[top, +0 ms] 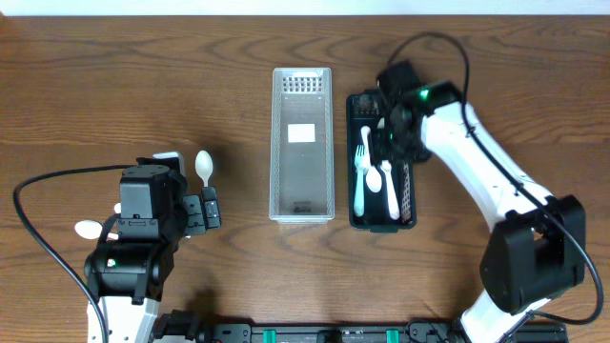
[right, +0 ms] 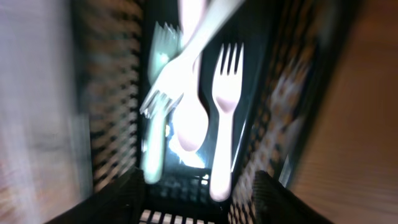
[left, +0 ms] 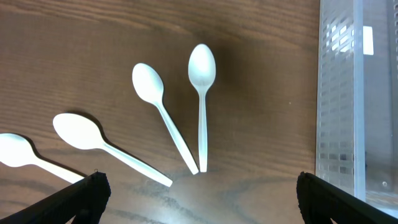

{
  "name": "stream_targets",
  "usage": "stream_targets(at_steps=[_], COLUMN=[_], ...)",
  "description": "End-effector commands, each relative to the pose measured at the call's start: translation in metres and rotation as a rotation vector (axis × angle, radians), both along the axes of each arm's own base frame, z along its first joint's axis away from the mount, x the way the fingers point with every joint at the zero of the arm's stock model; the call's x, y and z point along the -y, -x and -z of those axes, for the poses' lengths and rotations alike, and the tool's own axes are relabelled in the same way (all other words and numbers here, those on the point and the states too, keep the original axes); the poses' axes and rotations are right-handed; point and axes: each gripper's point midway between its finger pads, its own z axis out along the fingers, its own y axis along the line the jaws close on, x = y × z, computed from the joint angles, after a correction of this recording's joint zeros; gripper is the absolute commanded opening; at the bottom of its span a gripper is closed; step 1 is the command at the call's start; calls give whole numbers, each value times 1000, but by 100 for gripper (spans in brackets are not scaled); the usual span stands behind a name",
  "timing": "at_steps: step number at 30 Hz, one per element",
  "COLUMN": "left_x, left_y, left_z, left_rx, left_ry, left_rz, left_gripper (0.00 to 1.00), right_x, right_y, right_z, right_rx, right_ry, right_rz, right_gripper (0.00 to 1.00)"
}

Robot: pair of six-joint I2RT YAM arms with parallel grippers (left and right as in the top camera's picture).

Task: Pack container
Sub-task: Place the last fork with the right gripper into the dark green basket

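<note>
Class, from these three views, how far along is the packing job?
Done: several forks and a spoon lie in the black basket. In hand: nothing; the right gripper hovers open over it, the left gripper open above four loose white spoons. Left: those spoons; the clear container holds no cutlery.

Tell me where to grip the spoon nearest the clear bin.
Take the spoon by its handle near the bowl, coming straight down and closing across the handle. It lies flat, and its handle tip nearly touches the next spoon.

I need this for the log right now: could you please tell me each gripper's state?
Left gripper: open, holding nothing.
Right gripper: open, empty, over the black cutlery basket.
</note>
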Motion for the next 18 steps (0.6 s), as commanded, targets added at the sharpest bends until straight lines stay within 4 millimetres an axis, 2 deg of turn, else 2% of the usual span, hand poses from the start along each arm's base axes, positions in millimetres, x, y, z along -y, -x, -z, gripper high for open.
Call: stream_targets(at_steps=[1, 2, 3, 7, 9, 13, 16, 18], left_x=[-1, -1, -1, -1, -1, -1, -1, -1], left_y=[-2, -2, -2, -2, -2, -6, -7, -7], left_z=[-6, -6, -6, -6, -6, -9, -12, -18], left_rx=[15, 15, 15, 15, 16, 37, 45, 53], left_ry=[6, 5, 5, 5, 5, 24, 37, 37], left_rz=[-12, -12, -12, -12, -12, -34, -50, -50], left_gripper=[98, 98, 98, 98, 98, 98, 98, 98], right_x=[-8, -5, 1, 35, 59, 108, 144, 158], right_y=[-26, -31, -34, -46, -50, -50, -44, -41], right_z=[-61, -81, -98, -149, -169, -179, -170, -161], right_rx=[153, 189, 220, 334, 381, 389, 335, 298], right_ry=[-1, 13, 35, 126, 156, 179, 195, 161], right_rz=[-93, -105, -102, -29, 31, 150, 237, 279], right_gripper=[70, 87, 99, 99, 99, 99, 99, 99])
